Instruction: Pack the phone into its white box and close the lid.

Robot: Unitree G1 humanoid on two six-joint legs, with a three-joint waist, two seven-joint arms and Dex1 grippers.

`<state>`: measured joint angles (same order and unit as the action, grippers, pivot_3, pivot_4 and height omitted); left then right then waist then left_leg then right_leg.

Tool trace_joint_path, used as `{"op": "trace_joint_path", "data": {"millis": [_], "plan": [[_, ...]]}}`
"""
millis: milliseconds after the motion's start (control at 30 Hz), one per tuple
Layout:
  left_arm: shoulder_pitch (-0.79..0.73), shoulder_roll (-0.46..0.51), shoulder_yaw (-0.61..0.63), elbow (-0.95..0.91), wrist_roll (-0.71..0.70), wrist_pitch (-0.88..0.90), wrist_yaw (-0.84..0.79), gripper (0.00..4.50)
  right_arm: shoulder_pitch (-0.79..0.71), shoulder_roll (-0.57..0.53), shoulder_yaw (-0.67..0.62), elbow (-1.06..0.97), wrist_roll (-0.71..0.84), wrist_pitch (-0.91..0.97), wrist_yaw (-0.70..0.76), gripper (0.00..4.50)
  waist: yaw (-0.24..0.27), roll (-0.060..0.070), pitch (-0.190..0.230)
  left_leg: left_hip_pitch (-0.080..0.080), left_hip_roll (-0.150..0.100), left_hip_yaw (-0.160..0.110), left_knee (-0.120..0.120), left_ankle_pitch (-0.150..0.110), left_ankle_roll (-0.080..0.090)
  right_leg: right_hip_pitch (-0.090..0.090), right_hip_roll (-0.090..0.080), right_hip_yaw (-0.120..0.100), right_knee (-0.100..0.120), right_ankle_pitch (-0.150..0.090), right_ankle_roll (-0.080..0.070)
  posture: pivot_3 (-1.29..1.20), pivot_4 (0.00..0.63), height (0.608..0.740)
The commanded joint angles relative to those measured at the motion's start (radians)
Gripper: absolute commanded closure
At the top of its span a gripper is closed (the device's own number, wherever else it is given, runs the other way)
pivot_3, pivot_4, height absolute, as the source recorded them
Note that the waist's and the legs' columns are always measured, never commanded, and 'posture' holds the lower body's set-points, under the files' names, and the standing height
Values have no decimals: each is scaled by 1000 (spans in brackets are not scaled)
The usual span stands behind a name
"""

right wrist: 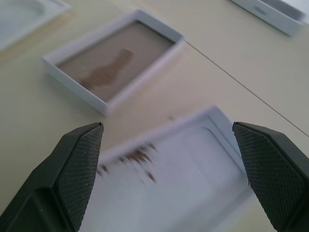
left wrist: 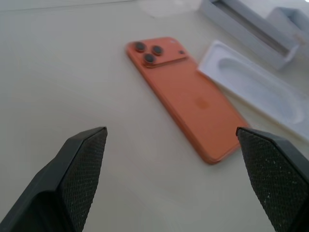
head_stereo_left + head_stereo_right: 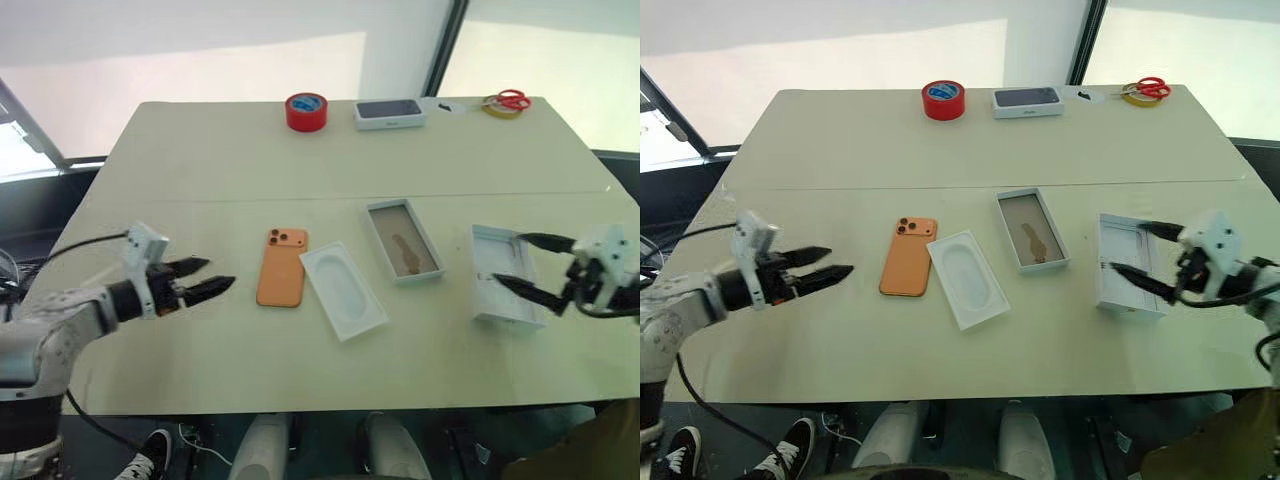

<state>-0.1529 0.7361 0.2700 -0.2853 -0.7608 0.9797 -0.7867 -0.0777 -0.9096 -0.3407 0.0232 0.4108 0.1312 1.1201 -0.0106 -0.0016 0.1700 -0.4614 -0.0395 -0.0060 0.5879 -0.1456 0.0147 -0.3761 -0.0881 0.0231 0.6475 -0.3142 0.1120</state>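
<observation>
A pale cream table (image 3: 200,160) beneath bright windows carries the parts, laid out separately. The flat orange smartphone (image 3: 282,267) lies back-up near the middle, just beside a white moulded insert (image 3: 343,290); the shallow white cardboard tray with tan floor (image 3: 403,240) sits to its right, and the white cardboard lid (image 3: 1127,265) farther right, open side up. The left gripper (image 3: 202,280) hovers wide open, empty, aimed at the phone; the right gripper (image 3: 1135,252), equally wide and empty, hangs over the lid. Packing appears unstarted: next, the left fingers must straddle the phone's edges.
</observation>
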Motion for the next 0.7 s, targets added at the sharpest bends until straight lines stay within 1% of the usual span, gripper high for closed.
{"op": "trace_joint_path", "data": {"millis": [33,100,200,300,400,600,700], "plan": [[-13,-63,-25,-130,-126,153,108,0,-7,11,38,-180,48,78,-29,33,0,0,0,0,0,0,1,0,0,1,0,0,0,0,0,0,150,738],[-42,-150,9,-127,-215,238,211,0,-18,19,60,-237,70,124,-40,33,3,0,0,0,0,0,3,0,0,2,0,0,0,0,0,0,150,738],[-54,-230,12,-136,-300,332,313,0,-27,32,89,-273,70,142,-50,33,3,-4,0,1,0,-1,5,0,0,3,0,-1,1,0,0,0,150,738],[-74,-296,16,-122,-343,374,409,0,-28,42,106,-260,53,135,-55,33,5,-4,0,1,0,-1,5,0,0,3,0,-1,0,0,0,0,150,738],[-117,-376,12,-55,-396,448,500,0,-36,50,124,-241,32,116,-59,33,16,-4,1,1,0,0,6,0,0,3,0,-1,0,0,0,0,150,738],[-170,-465,-31,20,-380,465,570,0,-70,69,143,-225,18,106,-66,33,23,-4,0,1,0,0,7,0,0,4,1,-1,1,0,0,0,150,738],[-185,-507,-21,70,-372,468,610,0,-77,71,144,-219,12,100,-72,33,26,-4,0,1,0,0,8,0,0,5,1,-1,1,0,0,0,150,738]]}}
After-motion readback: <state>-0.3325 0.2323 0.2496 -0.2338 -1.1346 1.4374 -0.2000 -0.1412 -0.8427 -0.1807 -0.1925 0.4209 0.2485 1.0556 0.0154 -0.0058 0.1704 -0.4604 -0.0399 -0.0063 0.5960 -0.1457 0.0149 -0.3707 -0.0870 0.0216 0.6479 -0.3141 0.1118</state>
